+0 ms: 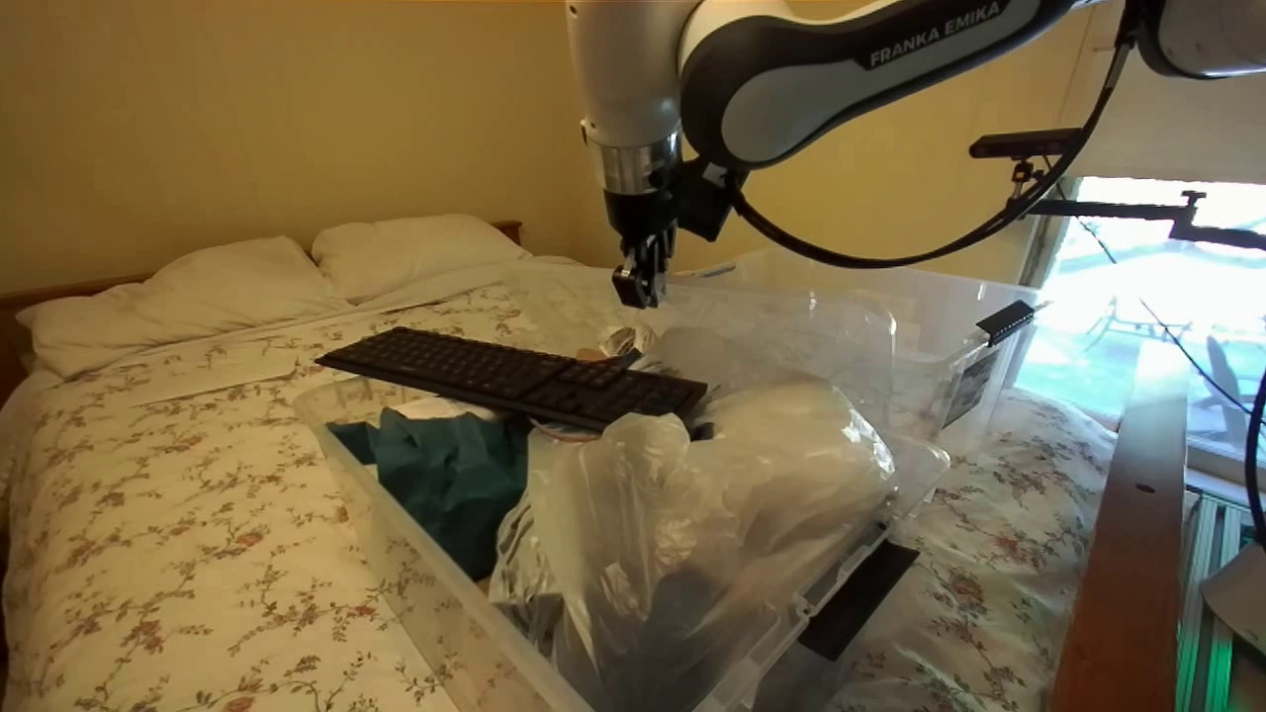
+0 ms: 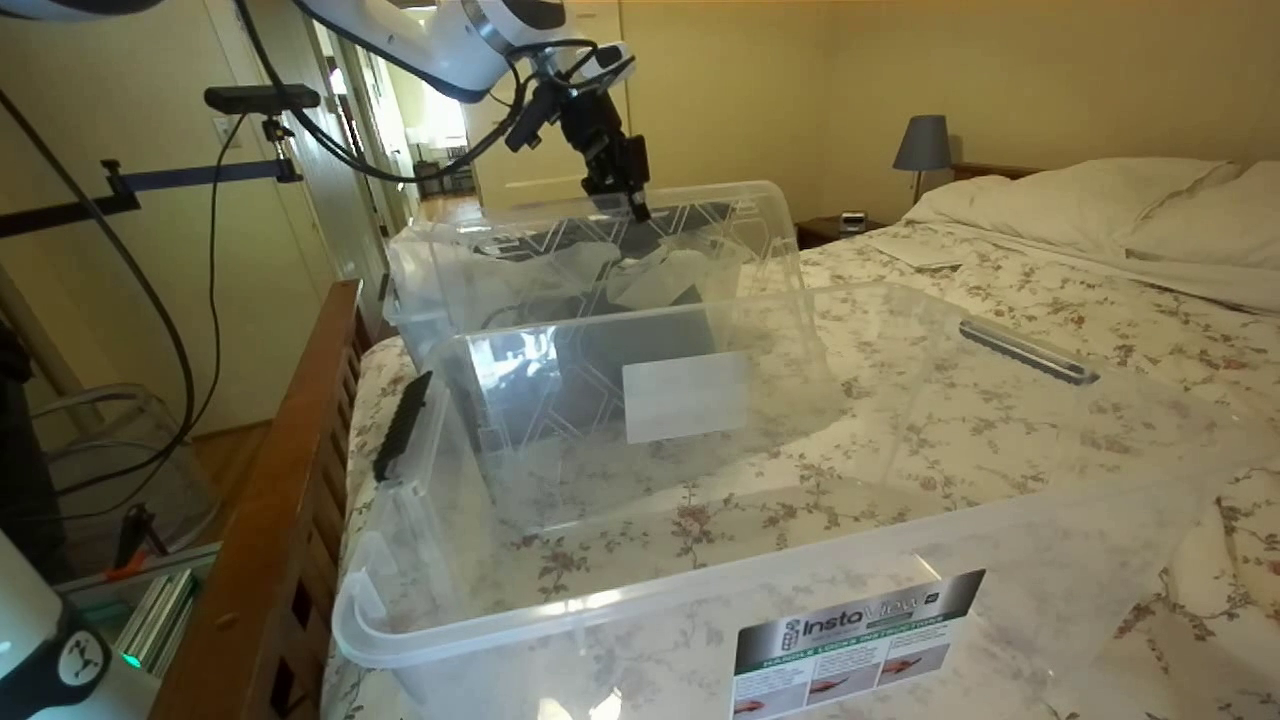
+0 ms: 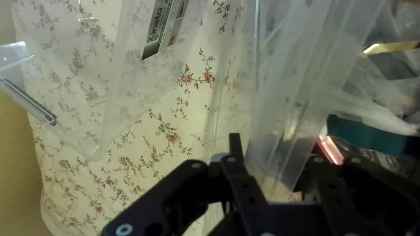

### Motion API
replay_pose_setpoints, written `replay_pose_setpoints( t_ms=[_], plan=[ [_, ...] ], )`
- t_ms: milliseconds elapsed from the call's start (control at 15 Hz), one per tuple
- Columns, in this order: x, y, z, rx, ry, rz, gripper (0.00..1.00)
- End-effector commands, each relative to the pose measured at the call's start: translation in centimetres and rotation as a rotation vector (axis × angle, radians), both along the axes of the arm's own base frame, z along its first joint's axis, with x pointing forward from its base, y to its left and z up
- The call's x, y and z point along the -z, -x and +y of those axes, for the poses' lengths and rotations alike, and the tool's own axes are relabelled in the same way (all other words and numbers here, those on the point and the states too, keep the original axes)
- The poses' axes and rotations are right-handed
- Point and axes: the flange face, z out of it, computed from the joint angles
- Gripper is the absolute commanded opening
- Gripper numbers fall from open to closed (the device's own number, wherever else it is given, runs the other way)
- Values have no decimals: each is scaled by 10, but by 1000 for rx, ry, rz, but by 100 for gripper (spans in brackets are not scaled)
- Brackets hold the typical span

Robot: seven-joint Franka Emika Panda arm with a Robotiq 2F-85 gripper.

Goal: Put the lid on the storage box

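A clear storage box (image 1: 450, 583) stands on the bed, filled with a plastic bag (image 1: 722, 504), teal cloth (image 1: 455, 475) and a black keyboard (image 1: 514, 378) lying across the top. A clear lid (image 2: 765, 240) stands on edge, leaning, between this box and an empty clear box (image 2: 600, 600). The lid also shows in the wrist view (image 3: 295, 98) and in an exterior view (image 1: 841, 326). My gripper (image 1: 643, 292) points down at the lid's upper edge; it shows too in an exterior view (image 2: 622, 208). In the wrist view the lid's edge is seen between its fingers (image 3: 275, 149); contact is unclear.
The empty box has a black handle (image 1: 1004, 322) and a printed label (image 2: 860, 645). The filled box's black handle (image 1: 859, 598) sticks outward. A wooden footboard (image 2: 270, 560) runs along the bed. A camera (image 2: 260, 98) on a bracket stands beside the arm. Pillows (image 1: 396, 259) lie at the bed's head.
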Motion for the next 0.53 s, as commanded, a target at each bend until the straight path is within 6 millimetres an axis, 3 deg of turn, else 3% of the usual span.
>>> replay_pose_setpoints(
  t_ms=[0,467],
  plan=[
    [-64,13,-15,18,18,-69,6],
    [-220,54,-36,-42,-15,-292,6]
  ],
)
